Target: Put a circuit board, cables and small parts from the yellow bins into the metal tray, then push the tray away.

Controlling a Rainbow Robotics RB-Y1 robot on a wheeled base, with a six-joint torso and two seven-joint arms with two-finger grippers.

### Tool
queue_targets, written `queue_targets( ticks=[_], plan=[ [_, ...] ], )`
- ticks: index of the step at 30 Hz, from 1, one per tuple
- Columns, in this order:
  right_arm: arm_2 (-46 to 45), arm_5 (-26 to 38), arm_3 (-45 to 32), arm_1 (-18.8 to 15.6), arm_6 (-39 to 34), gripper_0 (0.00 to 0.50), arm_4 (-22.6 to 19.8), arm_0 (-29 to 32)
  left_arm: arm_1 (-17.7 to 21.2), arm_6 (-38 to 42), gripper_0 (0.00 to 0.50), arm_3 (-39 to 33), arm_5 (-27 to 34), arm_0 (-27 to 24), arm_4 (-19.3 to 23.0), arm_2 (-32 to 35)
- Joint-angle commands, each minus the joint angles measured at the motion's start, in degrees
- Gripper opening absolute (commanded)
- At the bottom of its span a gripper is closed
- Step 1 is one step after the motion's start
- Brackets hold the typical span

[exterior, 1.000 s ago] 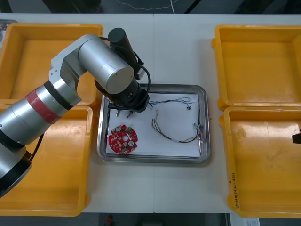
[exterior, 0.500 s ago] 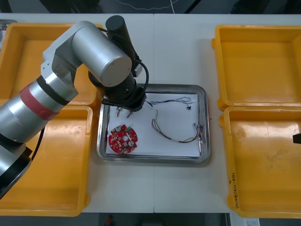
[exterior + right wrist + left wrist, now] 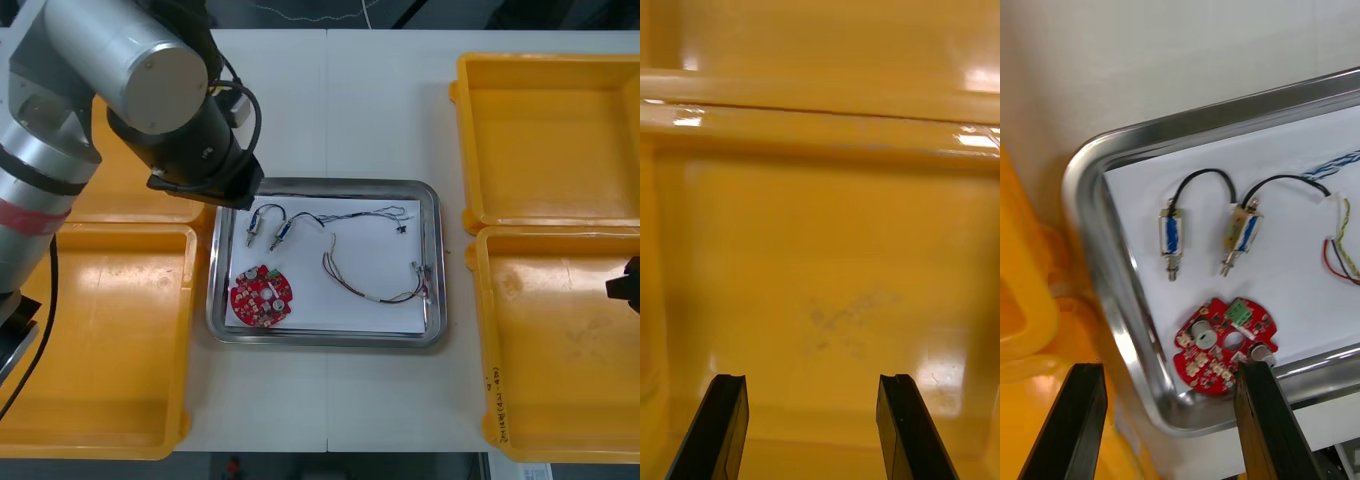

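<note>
And the left arm (image 3: pixel 140 80) is up and away! A second ago its wrist sat low over the far-left part of the metal tray (image 3: pixel 325 340); now it has lifted and swung left, hanging above the tray's far-left corner. The left gripper (image 3: pixel 1169 367) has its fingers spread wide with nothing between them.

What it uncovered: two small metal parts (image 3: pixel 266 230) lying side by side on the white liner in the tray's far-left area, each trailing a short black cable (image 3: pixel 1202 176). Just near of them, in the near-left corner, the round red circuit board (image 3: pixel 262 296) sits exactly where it was. The twisted blue and white cable (image 3: pixel 360 214) runs along the far side, and the red and yellow cable (image 3: pixel 370 292) loops across the middle toward the right rim, neither one shifted.

Over on the right, the right gripper (image 3: pixel 812 379) is starting to move left above the near right yellow bin (image 3: pixel 560 400), fingers apart, gripping nothing, bare bin floor below.
</note>
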Motion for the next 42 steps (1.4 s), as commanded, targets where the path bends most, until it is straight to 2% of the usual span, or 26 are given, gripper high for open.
queue_targets(
  ticks=[1, 12, 17, 22, 28, 33, 42],
  plan=[
    [4.7, 0.2, -2.6, -2.1, -1.3, 0.500, -1.3, -4.7, 4.6, -0.4, 0.500, -5.3, 0.8, 3.4, 0.9, 5.0],
    [18.2, 0.2, -3.1, -2.1, -0.6, 0.500, -4.0, -13.2, 11.0, -0.8, 0.500, -11.1, 0.8, 12.5, 2.8, 13.6],
    [25.9, 0.2, -3.1, -2.1, -0.5, 0.500, -4.6, -16.8, 12.9, -0.9, 0.500, -12.4, 0.8, 16.1, 5.0, 17.8],
    [34.9, 0.2, -3.1, -2.1, 0.1, 0.500, -4.2, -20.0, 14.4, -1.0, 0.500, -15.0, 0.8, 19.8, 5.0, 20.4],
    [46.7, 0.2, -3.0, -2.1, 1.1, 0.500, -1.1, -24.6, 16.4, -1.5, 0.500, -18.2, 0.8, 25.0, 5.7, 24.6],
    [55.2, 0.2, -1.7, -0.6, 2.4, 0.500, 2.0, -28.1, 17.6, -2.6, 0.500, -20.5, 0.8, 29.1, 6.0, 27.6],
    [67.7, -2.3, 3.3, 3.5, 4.9, 0.500, 11.3, -33.4, 18.5, -4.1, 0.500, -21.8, 0.8, 33.9, 7.1, 31.4]
  ],
)
